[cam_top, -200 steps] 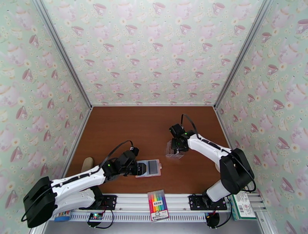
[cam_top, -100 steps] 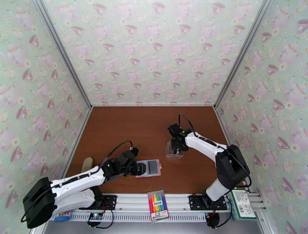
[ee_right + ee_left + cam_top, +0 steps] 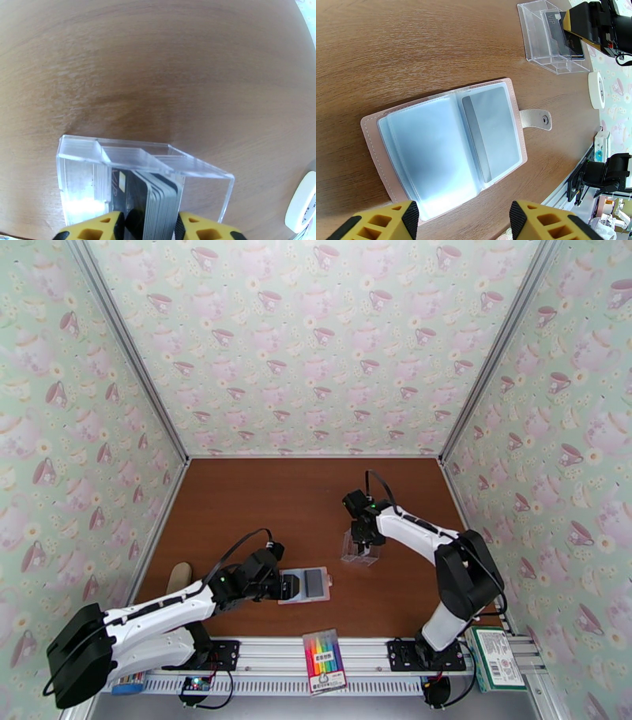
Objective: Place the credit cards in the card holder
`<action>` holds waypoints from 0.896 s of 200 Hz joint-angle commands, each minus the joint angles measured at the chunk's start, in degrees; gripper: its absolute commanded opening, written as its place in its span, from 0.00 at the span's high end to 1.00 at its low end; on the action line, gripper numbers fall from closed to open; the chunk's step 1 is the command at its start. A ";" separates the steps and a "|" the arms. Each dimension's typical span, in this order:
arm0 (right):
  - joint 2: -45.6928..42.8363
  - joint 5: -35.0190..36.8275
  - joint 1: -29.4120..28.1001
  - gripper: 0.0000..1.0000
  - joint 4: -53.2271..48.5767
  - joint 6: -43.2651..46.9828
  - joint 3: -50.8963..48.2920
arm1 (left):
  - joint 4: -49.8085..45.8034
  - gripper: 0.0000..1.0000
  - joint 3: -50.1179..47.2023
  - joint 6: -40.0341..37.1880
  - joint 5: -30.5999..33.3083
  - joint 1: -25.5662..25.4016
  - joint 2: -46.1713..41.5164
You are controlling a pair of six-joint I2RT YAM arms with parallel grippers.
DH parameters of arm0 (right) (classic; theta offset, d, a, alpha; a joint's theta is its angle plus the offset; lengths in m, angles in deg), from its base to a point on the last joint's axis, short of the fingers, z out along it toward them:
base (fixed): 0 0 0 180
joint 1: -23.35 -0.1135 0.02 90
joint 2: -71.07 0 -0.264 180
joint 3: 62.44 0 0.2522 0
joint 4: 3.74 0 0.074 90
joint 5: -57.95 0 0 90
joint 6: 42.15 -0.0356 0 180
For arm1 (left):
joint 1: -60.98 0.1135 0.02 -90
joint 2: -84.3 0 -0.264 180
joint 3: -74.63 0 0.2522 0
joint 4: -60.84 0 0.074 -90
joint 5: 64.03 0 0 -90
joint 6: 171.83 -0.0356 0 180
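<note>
**tea_cup:** Starting at our near edge, the pen pack point(image 3: 324, 661) lies on the rail, which is none of our business. Just past it the card holder point(image 3: 446, 154) lies open and flat on the table point(image 3: 261, 500), clear sleeves up, snap tab sticking out sideways. One grey card point(image 3: 493, 138) sits in the sleeve next to the tab. Our left gripper point(image 3: 464, 219) hangs over the holder's near edge with its fingers spread wide and nothing in them.

**yam_fan:** And farther out?

**tea_cup:** The right gripper point(image 3: 150, 231) is down at the clear box point(image 3: 197, 173), where the rest of the credit cards point(image 3: 158, 197) stand on edge in a stack. Its jaws stand narrow, one on each side of the stack. We can't tell whether they pinch one card, several or none.

**yam_fan:** So we reckon we're at the pick step, getting a card out of the box. The box is well apart from the holder, farther back and to the right.

**tea_cup:** Agreed. Next we need a grip on a single card, a lift straight up past the box wall, then a carry over to an empty sleeve with the card's thin edge lined up at the mouth. The left gripper probably has to pin the holder so it doesn't slide.
</note>
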 commanded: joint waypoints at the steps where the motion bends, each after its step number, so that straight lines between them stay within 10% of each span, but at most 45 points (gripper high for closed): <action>1: -2.90 -1.74 -0.61 0.60 -1.06 -0.28 -2.84 | 0.86 0.33 -0.25 0.10 -0.07 0.36 0.54; 179: -2.11 8.63 -1.38 0.64 -6.06 -0.76 2.29 | -0.60 0.33 0.09 -0.44 0.02 0.67 -0.62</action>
